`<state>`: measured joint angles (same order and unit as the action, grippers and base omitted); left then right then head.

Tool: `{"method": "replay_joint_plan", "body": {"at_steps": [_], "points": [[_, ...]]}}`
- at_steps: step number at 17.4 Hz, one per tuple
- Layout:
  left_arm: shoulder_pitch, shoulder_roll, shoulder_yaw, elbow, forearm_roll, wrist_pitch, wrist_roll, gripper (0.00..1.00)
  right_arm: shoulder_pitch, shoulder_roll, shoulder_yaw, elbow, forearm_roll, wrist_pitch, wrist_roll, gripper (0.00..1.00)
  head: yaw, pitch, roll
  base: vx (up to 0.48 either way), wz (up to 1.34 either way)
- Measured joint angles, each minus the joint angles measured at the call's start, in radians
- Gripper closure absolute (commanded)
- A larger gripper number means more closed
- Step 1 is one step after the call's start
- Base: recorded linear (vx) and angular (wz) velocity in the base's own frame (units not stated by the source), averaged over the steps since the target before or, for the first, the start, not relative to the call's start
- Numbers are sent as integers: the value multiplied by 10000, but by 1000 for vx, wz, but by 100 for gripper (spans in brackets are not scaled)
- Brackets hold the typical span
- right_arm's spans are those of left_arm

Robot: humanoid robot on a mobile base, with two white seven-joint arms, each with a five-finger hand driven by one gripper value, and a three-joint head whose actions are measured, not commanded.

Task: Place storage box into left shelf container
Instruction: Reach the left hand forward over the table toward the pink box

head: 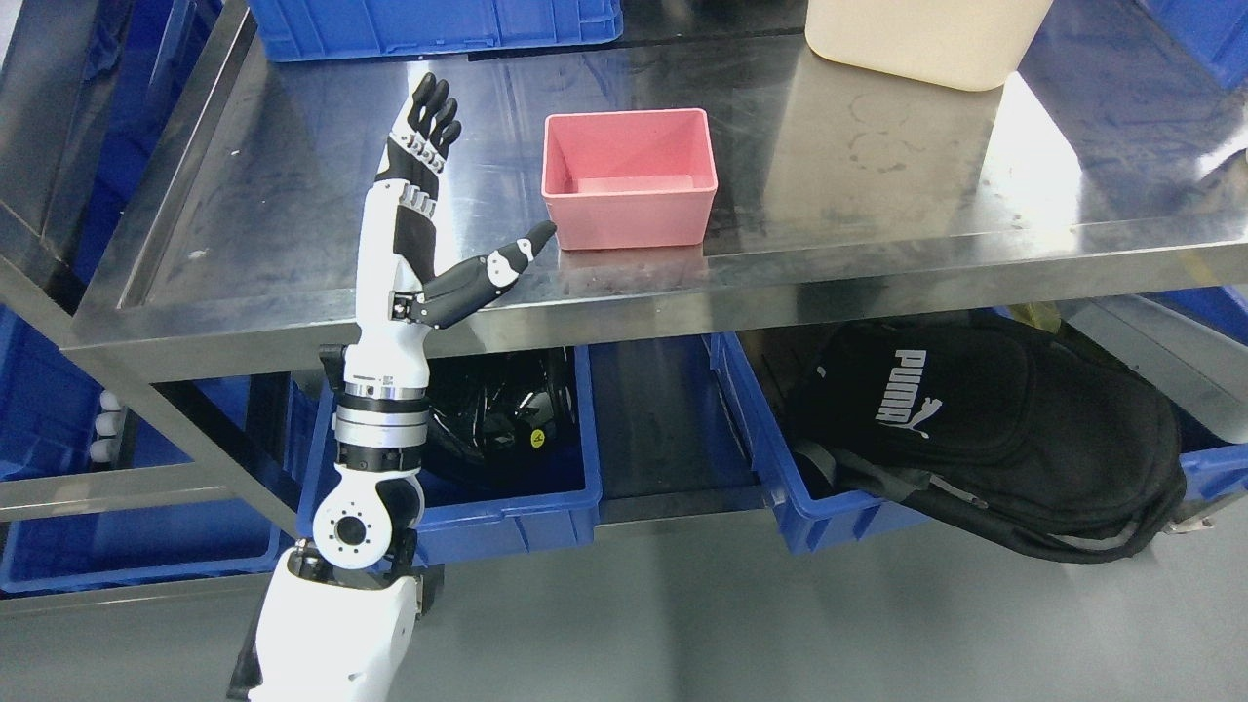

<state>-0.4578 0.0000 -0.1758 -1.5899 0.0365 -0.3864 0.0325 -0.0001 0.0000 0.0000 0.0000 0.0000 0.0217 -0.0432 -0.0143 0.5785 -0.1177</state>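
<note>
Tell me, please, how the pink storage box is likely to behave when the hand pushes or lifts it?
The pink storage box looks rigid and empty, so probably light. On the smooth steel table it may slide. Its low, wide shape makes tipping unlikely.

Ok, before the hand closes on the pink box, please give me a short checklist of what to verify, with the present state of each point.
1. Left hand is open, holding nothing: ok.
2. Thumb tip is at the near left corner of the pink storage box; real contact: cannot tell.
3. The four fingers are around the box: not ok, they point up, left of it and apart from it.
4. Box is upright and looks empty: ok.
5. Steel table next to the box is bare; cream bin stands far behind: ok.
6. Blue shelf container under the table has free room: not ok, dark items lie in it.
</note>
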Motion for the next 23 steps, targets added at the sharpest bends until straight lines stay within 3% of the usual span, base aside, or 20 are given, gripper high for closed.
{"method": "replay_joint_plan", "body": {"at_steps": [4, 7, 10, 14, 23], "points": [[18, 0, 297, -25, 1, 72, -361, 1, 0, 0, 0, 0, 0, 0, 0, 0, 0, -1, 0, 0, 0], [-462, -1, 655, -29, -129, 340, -1827, 1, 0, 0, 0, 0, 0, 0, 0, 0, 0, -3, 0, 0, 0], [-1542, 64, 1243, 36, -232, 2228, -3933, 1, 1, 0, 0, 0, 0, 0, 0, 0, 0, -3, 0, 0, 0], [-3220, 784, 1651, 190, -307, 4317, -6942, 1, 1, 0, 0, 0, 0, 0, -1, 0, 0, -3, 0, 0, 0], [-5403, 2309, -416, 709, -1227, 5717, -9012, 5, 0, 0, 0, 0, 0, 1, 0, 0, 0, -3, 0, 0, 0]]}}
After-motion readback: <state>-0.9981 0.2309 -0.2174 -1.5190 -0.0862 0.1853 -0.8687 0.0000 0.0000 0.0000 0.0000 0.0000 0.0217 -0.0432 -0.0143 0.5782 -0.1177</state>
